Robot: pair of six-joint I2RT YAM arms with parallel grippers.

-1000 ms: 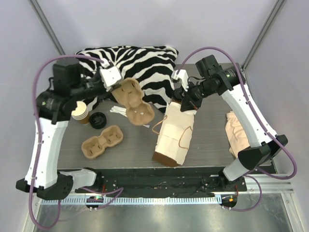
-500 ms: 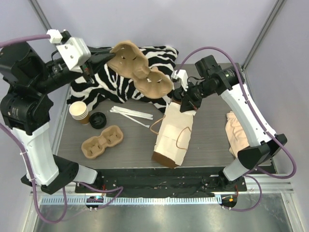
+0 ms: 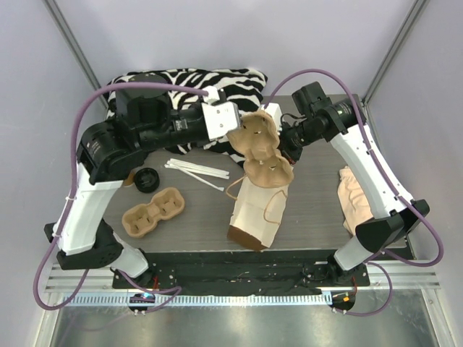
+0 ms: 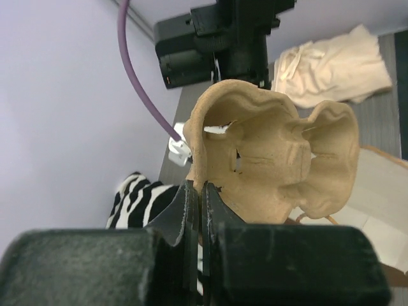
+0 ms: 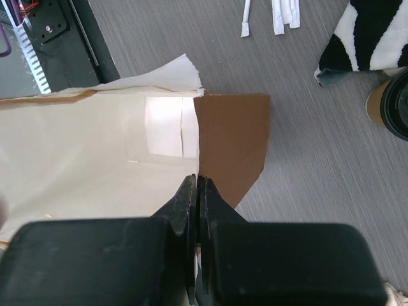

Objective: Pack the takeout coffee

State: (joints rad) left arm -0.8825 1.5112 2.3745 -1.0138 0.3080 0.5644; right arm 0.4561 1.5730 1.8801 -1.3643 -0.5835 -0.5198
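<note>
The takeout coffee [image 3: 147, 178], a brown cup with a black lid, stands on the table behind the bag; it also shows at the right edge of the right wrist view [image 5: 394, 102]. My left gripper [image 3: 235, 129] [image 4: 201, 188] is shut on the rim of a brown pulp cup carrier [image 3: 262, 148] [image 4: 280, 166] and holds it in the air over the mouth of the paper bag [image 3: 257, 210]. My right gripper [image 3: 284, 147] [image 5: 196, 182] is shut on the bag's top edge [image 5: 229, 140] and holds it open. The bag's pale inside [image 5: 89, 153] shows nothing in it.
A second cup carrier [image 3: 153, 211] lies at the front left. White stirrers [image 3: 195, 168] [image 5: 280, 13] lie in the middle. A zebra cloth [image 3: 181, 83] [image 5: 376, 32] covers the back. A beige cloth [image 3: 356, 191] [image 4: 331, 64] lies at the right.
My left arm lifted the cup carrier up off the zebra cloth, then swung it right to above the bag's mouth. The right gripper has kept its hold on the bag.
</note>
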